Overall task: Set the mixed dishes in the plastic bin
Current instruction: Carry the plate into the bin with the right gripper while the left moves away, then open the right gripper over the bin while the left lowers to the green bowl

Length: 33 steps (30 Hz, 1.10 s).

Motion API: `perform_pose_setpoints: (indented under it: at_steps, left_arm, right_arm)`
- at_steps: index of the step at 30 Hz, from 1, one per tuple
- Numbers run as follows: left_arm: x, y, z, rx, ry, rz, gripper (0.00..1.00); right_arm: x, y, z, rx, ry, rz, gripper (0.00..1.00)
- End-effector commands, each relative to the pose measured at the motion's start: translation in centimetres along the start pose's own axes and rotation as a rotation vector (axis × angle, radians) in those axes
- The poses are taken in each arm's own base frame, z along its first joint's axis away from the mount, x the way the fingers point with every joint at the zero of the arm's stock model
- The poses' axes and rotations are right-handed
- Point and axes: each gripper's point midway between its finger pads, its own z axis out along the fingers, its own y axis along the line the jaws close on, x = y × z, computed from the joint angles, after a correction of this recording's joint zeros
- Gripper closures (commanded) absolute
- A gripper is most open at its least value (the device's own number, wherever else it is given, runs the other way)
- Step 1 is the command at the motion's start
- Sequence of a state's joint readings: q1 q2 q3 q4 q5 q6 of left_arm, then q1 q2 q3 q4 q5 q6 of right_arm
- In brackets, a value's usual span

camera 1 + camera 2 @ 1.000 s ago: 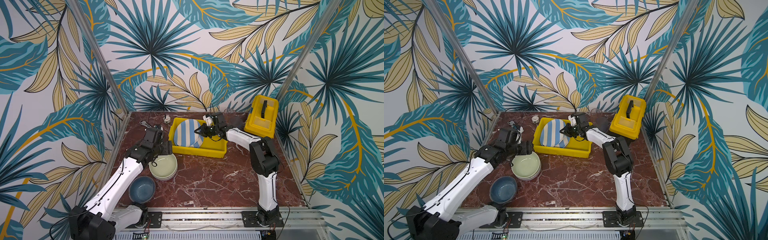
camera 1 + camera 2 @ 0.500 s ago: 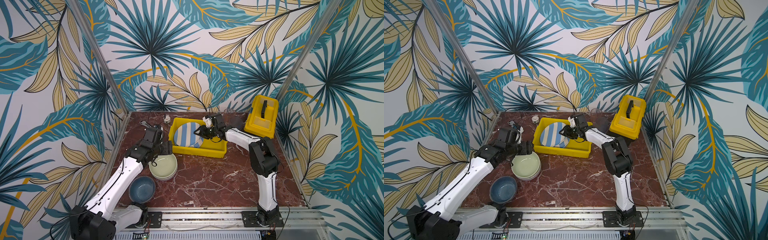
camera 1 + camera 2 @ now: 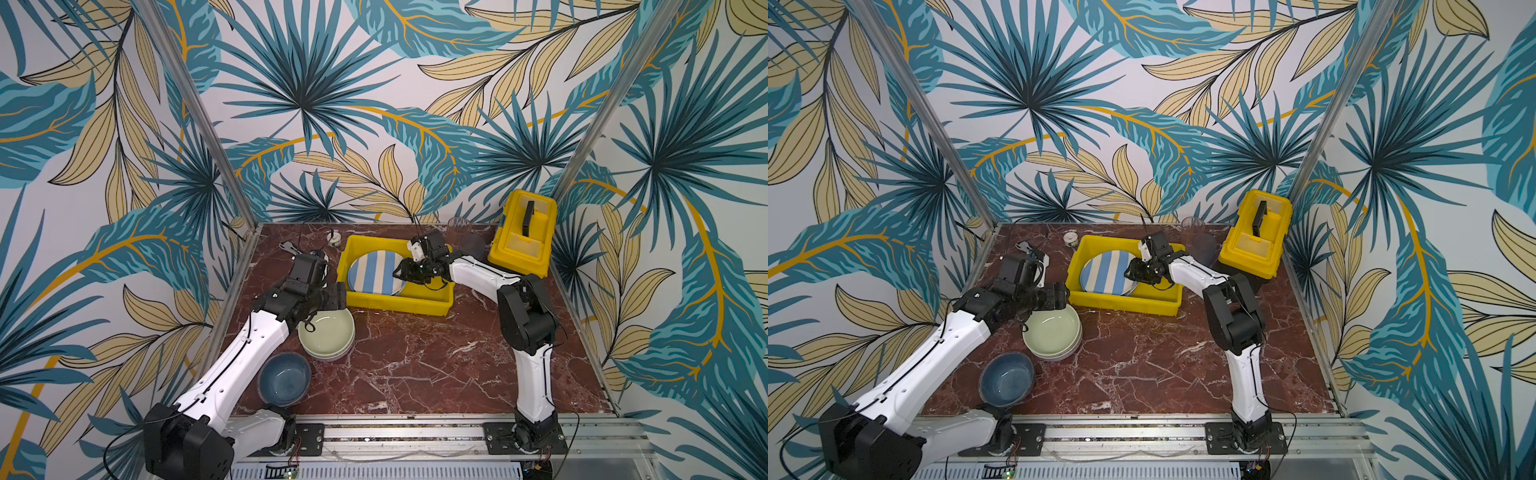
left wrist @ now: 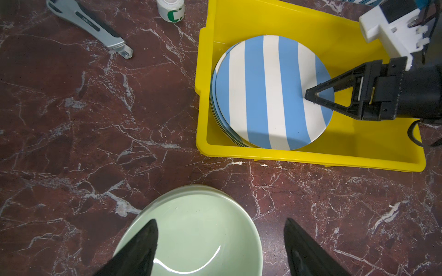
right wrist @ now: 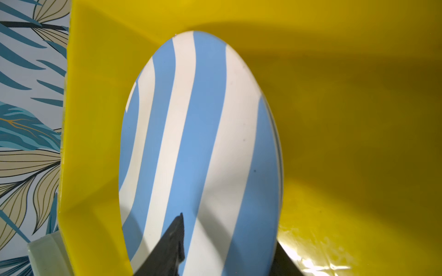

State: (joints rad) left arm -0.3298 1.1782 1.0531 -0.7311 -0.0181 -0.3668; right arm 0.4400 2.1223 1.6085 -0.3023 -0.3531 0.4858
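Note:
The blue-and-cream striped plate (image 3: 376, 272) (image 3: 1106, 272) (image 4: 270, 90) (image 5: 198, 133) lies on a stack of plates in the left half of the yellow plastic bin (image 3: 399, 307) (image 3: 1121, 301) (image 4: 311, 157). My right gripper (image 3: 397, 274) (image 3: 1128, 274) (image 4: 308, 95) (image 5: 229, 229) is open inside the bin, one finger above the plate's right rim and one below it. My left gripper (image 3: 334, 296) (image 3: 1061, 297) (image 4: 220, 221) is open, hovering above a pale green bowl (image 3: 328, 336) (image 4: 191, 239) stacked on another bowl. A blue bowl (image 3: 284, 378) sits near the front.
Two clear tumblers (image 3: 457, 226) (image 3: 469, 243) stand behind the right arm. A yellow toolbox (image 3: 523, 232) fills the back right corner. A metal wrench (image 4: 88, 24) and a small tape roll (image 4: 171, 9) lie at the back left. Patterned walls close three sides.
My right gripper's jaws have parted and the striped plate has dropped from a tilt to lie lower on the stack in the bin. The left arm has not moved.

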Motion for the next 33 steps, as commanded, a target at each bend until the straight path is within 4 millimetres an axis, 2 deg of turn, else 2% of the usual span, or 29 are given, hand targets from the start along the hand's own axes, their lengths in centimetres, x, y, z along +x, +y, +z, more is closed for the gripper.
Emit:
perform_pose_setpoints:
  at_steps: [1,8,22,28,33]
  left_arm:
    - [-0.6,-0.1,-0.3,0.007,-0.012,-0.009,0.17]
    - [-0.9,-0.2,-0.2,0.006,-0.014,0.004,0.17]
    - [-0.8,0.0,0.2,0.003,0.0,0.006,0.18]
    - [0.1,1.9,0.4,-0.043,0.045,-0.031,0.22]
    - [1.1,4.9,0.2,-0.103,0.09,-0.145,0.28]
  right_arm:
    - [-1.0,0.7,-2.4,0.054,-0.028,-0.063,0.5]
    - [-1.8,0.7,-3.8,0.119,-0.049,-0.101,0.47]
    - [-2.0,0.7,-5.1,0.195,-0.051,-0.121,0.46]
    - [-1.1,1.7,-6.2,0.177,-0.041,-0.143,0.46]
    - [-0.7,3.1,-7.9,0.138,-0.055,-0.165,0.46]
